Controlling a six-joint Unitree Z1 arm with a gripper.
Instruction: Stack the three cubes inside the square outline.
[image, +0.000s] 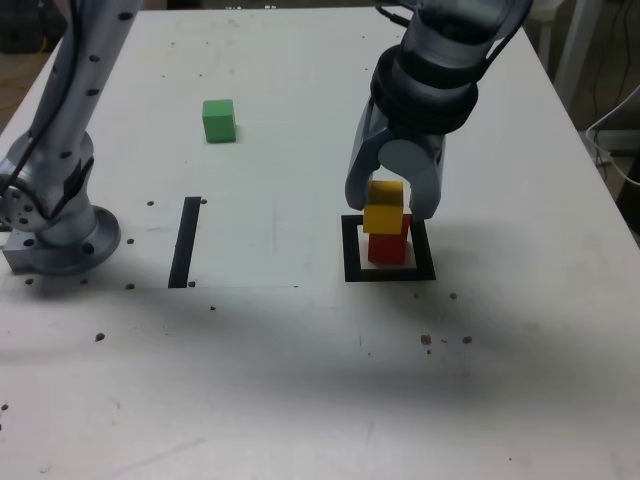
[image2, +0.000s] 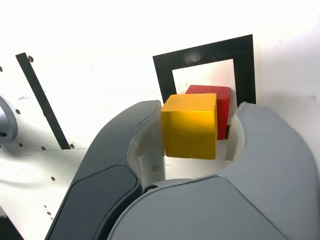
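Scene: a white table (image: 300, 380) seen from above and in front, with 1 grey robot arm reaching down over it
Gripper (image: 392, 205): points down at the table, its 2 grey jaws standing one on each side of a small stack of 2 cubes
Gripper state: partly parted; in the wrist view one jaw touches a side of the yellow cube while a thin gap shows between the cube and the other jaw, so the cube sits loosely between them and is not squeezed
Yellow cube (image2: 190, 125): directly between the jaws, resting on top of the red cube and turned a little out of line with it
Red cube (image2: 220, 102): directly beneath the yellow cube and below the jaw tips, sitting on the white centre of the outline
Square outline (image: 354, 272): a thick black frame flat on the table straight under the gripper, with both stacked cubes inside it
Green cube (image: 218, 119): alone on the table, well apart from the gripper, toward the exterior view's left and farther back
Black strip (image: 185, 241): a single straight strip of tape on the table, well to the exterior view's left of the gripper
Arm base (image: 60, 235): a round grey mount at the exterior view's left edge, beyond the strip from the gripper
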